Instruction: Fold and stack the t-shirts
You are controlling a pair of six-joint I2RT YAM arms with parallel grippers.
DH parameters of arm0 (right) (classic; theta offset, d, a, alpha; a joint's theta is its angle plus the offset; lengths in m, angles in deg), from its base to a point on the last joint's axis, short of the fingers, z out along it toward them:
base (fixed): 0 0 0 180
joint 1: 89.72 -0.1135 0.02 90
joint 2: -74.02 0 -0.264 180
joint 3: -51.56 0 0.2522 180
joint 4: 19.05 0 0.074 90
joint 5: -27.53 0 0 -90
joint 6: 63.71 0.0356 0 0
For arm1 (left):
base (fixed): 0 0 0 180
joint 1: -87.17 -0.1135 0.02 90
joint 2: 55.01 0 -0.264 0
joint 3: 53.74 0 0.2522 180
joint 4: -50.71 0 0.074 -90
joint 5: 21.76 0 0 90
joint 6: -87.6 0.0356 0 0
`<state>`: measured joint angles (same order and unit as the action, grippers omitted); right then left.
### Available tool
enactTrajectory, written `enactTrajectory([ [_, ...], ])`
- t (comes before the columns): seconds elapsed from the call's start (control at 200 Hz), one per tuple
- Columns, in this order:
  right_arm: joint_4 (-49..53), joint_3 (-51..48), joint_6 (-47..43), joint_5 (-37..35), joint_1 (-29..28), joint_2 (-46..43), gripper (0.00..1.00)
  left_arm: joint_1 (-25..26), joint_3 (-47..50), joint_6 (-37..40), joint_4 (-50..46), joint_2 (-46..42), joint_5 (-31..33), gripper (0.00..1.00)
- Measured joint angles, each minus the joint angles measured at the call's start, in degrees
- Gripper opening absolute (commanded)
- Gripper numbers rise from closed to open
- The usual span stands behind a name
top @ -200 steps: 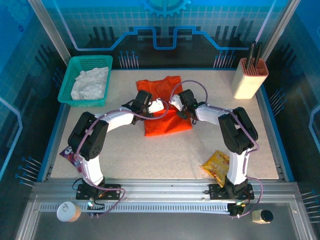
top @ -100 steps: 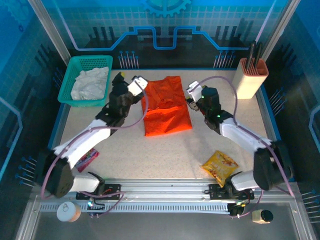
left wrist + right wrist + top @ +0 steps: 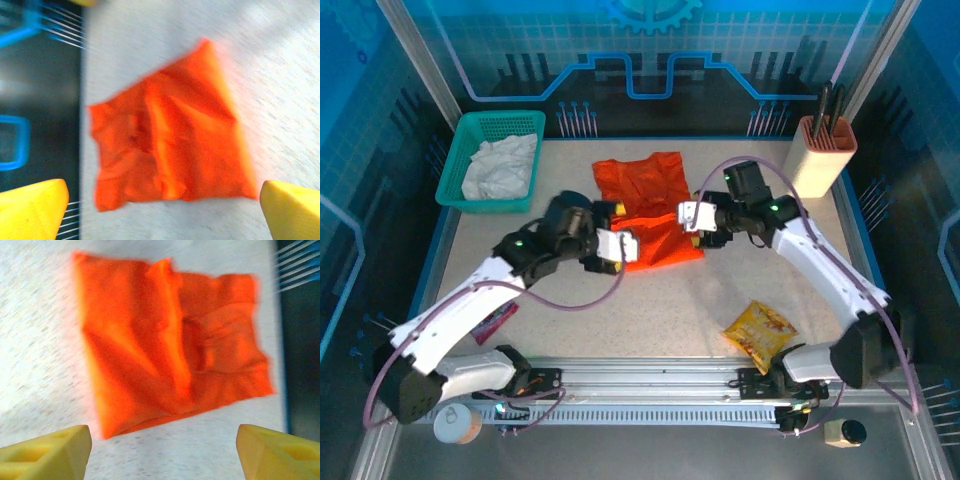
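Observation:
The orange t-shirt (image 3: 650, 205) lies folded into a rough rectangle on the table's middle. It appears blurred in the left wrist view (image 3: 170, 145) and the right wrist view (image 3: 170, 350). The white t-shirt (image 3: 500, 165) sits crumpled in the green basket (image 3: 460, 195) at the back left. My left gripper (image 3: 616, 243) hovers at the orange shirt's near left corner, open, its yellow fingertips (image 3: 32, 210) wide apart with the shirt in view between them. My right gripper (image 3: 691, 224) is at the shirt's near right edge, also open, its fingertips (image 3: 277, 452) holding nothing.
A yellow snack packet (image 3: 760, 330) lies at the near right. A beige holder (image 3: 818, 155) with dark utensils stands at the back right. A small dark-pink packet (image 3: 492, 320) lies under the left arm. The table's dark back edge (image 3: 45, 100) runs just behind the shirt.
Both grippers let go of the shirt, swung out to its far sides, then came back in to its near corners. Both sets of jaws opened wider. The shirt lies folded.

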<state>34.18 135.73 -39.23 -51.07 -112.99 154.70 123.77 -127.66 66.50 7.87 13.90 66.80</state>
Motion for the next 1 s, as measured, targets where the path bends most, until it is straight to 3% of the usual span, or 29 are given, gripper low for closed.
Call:
enactTrajectory([
  [0.295,0.4,-2.0,-6.7,-1.7,-0.7,19.0,0.77,2.6,2.5,4.2,-5.2,16.8,4.3,0.94],
  [0.606,-5.2,-3.1,-6.7,-5.6,-0.7,23.5,0.77,2.1,1.3,4.5,-4.9,24.5,4.9,0.88],
  [0.996,-5.6,-1.3,-6.8,-10.0,-0.7,26.6,0.72,-0.5,-4.0,3.5,-4.9,32.8,5.7,0.87],
])
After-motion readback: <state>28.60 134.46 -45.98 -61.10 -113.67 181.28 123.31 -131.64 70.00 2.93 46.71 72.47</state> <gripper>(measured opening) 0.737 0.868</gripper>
